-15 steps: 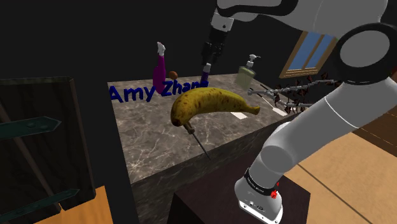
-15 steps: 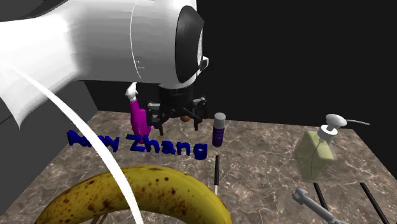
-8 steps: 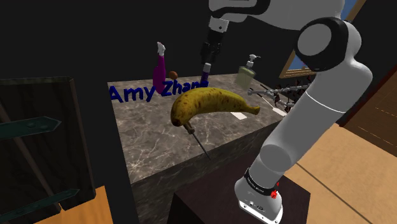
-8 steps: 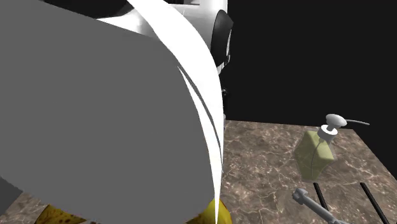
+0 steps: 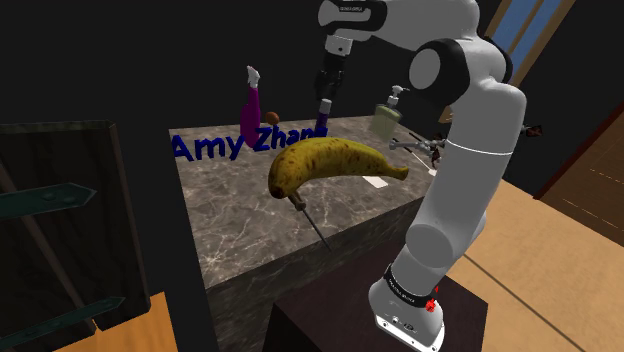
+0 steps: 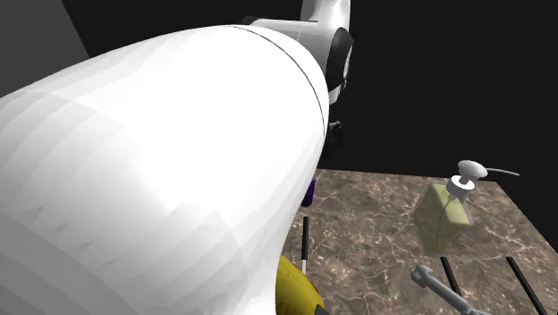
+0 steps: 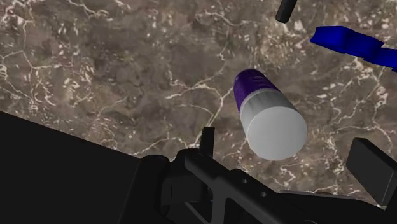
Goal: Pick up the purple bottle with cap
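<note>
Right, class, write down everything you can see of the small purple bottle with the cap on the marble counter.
The purple bottle is a small plain cylinder with a smooth body, closed by a pale grey round cap about as wide as the body. It appears to stand upright on the brown veined marble counter, near some blue lettering. The open hand hangs above it, its fingers either side without touching; the bottle touches only the counter.

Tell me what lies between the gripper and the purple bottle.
Nothing: in the wrist view the open gripper hangs over the bottle, the gap to its cap bare.
</note>
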